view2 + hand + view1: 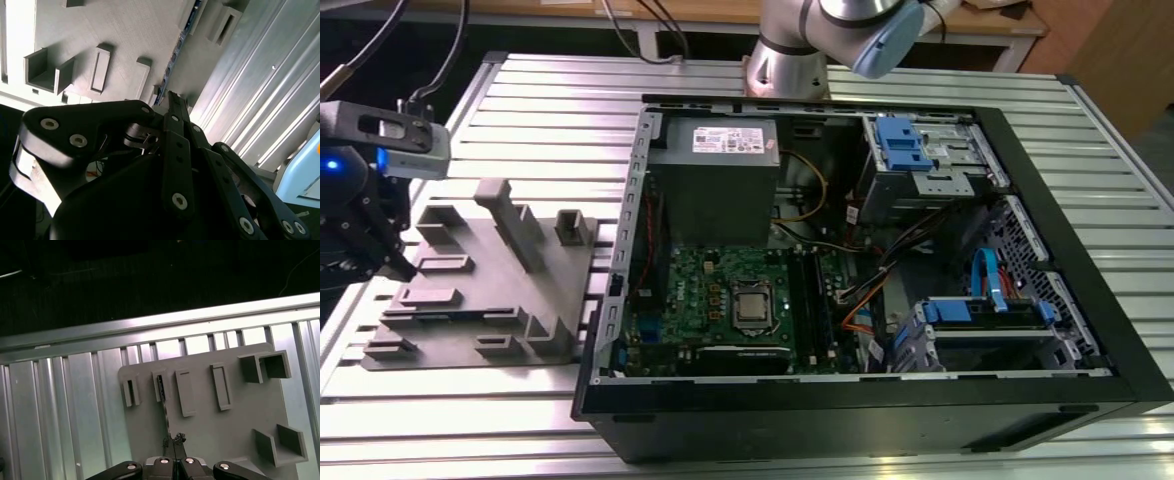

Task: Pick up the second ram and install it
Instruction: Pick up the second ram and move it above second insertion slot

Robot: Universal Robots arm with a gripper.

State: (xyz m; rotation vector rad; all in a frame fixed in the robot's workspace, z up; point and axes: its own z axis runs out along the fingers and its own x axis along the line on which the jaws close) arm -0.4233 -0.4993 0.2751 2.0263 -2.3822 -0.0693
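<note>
1. Your gripper [364,238] stands at the exterior view's left edge. It is over the slatted metal table [534,90], just beside the grey fixture block [480,290] and well apart from the open computer case [854,420].
2. In both wrist views the pincer [174,442] is closed above one end of the second ram [162,405]. The fingers press together with no gap that you can see.
3. The second ram shows edge-on as a thin dark strip reaching away from the fingertips across the fixture block [225,430]. Its far end lines up with one of the narrow slots in a row of four. That end sits in the slot.
4. The second wrist view agrees. The second ram [178,47] runs straight out from under the gripper [172,98] across the fixture block [125,30], with the ribbed table [260,75] alongside.
5. The fixture block lies flat on the table on the exterior view's left of the case. It carries several raised pockets and upright posts.
6. The case lies on its side with the panel off. Inside, the green motherboard [720,300] sits toward the near wall, with the grey power supply [714,180] beyond it.
7. The arm [794,50] rises from its base behind the case.
</note>
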